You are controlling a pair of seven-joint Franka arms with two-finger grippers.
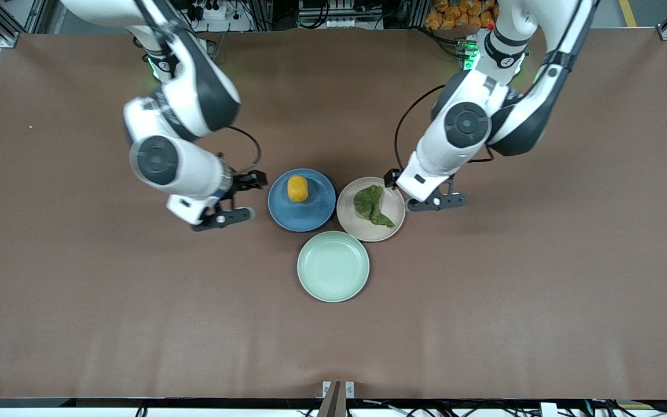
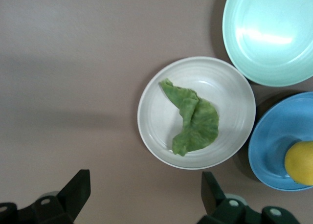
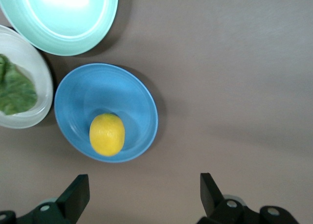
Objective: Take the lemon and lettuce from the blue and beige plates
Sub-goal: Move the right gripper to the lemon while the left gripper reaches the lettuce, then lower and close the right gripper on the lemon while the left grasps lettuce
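The lemon [image 1: 297, 188] lies on the blue plate [image 1: 310, 215] at the table's middle. The lettuce [image 1: 372, 205] lies on the beige plate [image 1: 348, 209], beside the blue plate toward the left arm's end. My right gripper [image 1: 239, 198] is open and empty over bare table beside the blue plate. In the right wrist view my gripper [image 3: 144, 187] is just short of the blue plate [image 3: 107, 92] with the lemon [image 3: 106, 134]. My left gripper [image 1: 416, 192] is open and empty beside the beige plate. In the left wrist view it [image 2: 146, 190] is just short of the beige plate [image 2: 230, 101] with the lettuce [image 2: 195, 119].
An empty pale mint-green plate [image 1: 333, 266] sits nearer the front camera, touching on both other plates. It also shows in the left wrist view [image 2: 274, 33] and the right wrist view [image 3: 63, 18]. Brown table surface spreads all around the three plates.
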